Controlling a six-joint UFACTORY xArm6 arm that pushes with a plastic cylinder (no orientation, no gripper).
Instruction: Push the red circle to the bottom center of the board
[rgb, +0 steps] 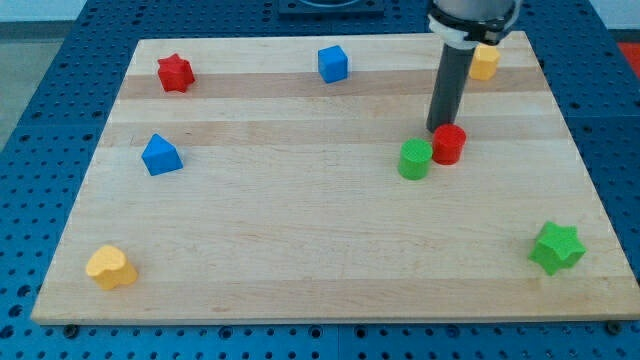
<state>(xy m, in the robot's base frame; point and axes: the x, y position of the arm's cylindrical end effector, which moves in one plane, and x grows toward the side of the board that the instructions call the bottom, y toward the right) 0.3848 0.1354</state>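
Note:
The red circle (450, 143) is a short red cylinder right of the board's centre. A green circle (414, 159) stands just to its lower left, touching or nearly touching it. My tip (437, 130) is at the red circle's upper left edge, right against it. The dark rod rises from there to the view's top.
A red star (174, 73) lies at the upper left, a blue cube (332, 64) at the top centre, a yellow block (484, 62) at the upper right behind the rod. A blue block (160, 155) is at the left, a yellow heart (110, 267) at the lower left, a green star (556, 247) at the lower right.

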